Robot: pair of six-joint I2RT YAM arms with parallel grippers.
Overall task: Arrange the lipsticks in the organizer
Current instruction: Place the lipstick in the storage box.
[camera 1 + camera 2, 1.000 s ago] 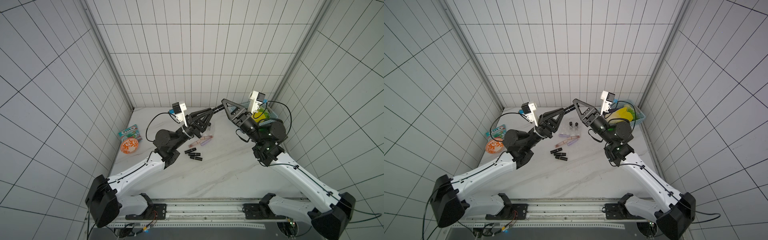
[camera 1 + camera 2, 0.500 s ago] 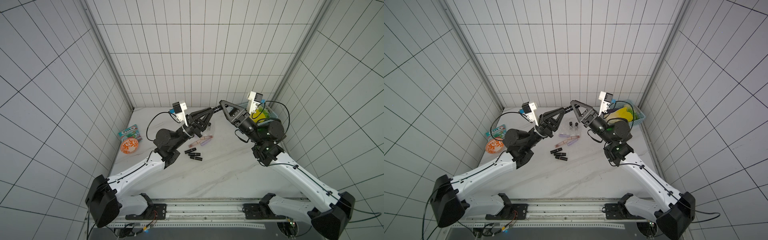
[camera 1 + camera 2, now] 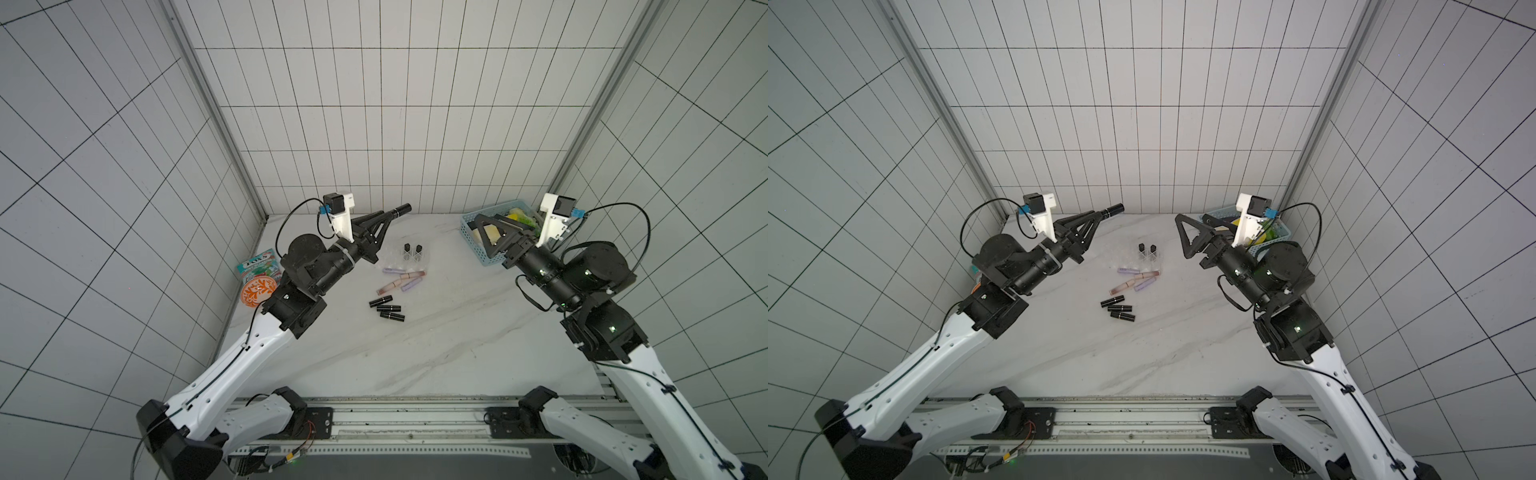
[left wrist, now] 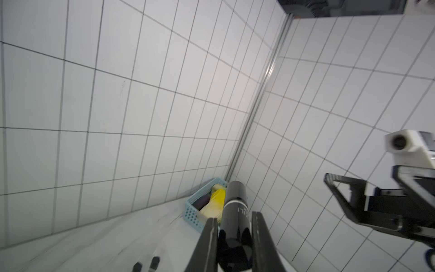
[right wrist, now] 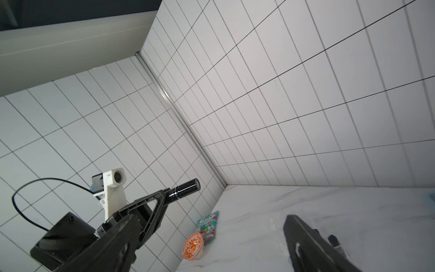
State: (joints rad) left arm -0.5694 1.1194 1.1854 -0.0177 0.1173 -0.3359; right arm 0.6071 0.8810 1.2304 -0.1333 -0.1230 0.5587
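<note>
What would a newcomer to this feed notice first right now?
The left gripper, raised at the back left, is shut on a black lipstick that juts from its tips. The right gripper hangs open and empty near the blue basket. Between them, two black tubes stand in the clear organizer, with loose lipsticks lying just in front.
</note>
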